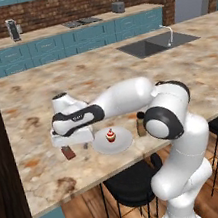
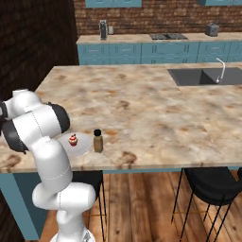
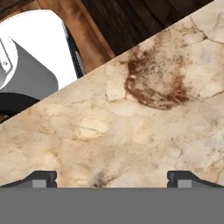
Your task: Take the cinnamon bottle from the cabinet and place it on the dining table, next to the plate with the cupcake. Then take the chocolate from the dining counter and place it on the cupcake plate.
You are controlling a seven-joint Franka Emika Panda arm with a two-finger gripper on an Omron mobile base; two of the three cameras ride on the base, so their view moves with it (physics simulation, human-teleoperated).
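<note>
Two-finger gripper (image 3: 112, 178) spread wide with nothing between the jaws, pointed down at the beige marble dining table (image 1: 125, 72) with rusty-orange blotches, close above a bare patch near its edge. Small flat dark brown chocolate bar (image 1: 68, 152) lying on that top just under the hand — left of the small round pale-grey plate (image 1: 122, 141), apart from it. Tiny red-wrapped, white-frosted cupcake (image 1: 110, 135) on the plate. Slim black-capped cinnamon bottle (image 2: 98, 141) upright just beside the plate's other side — on the marble.
</note>
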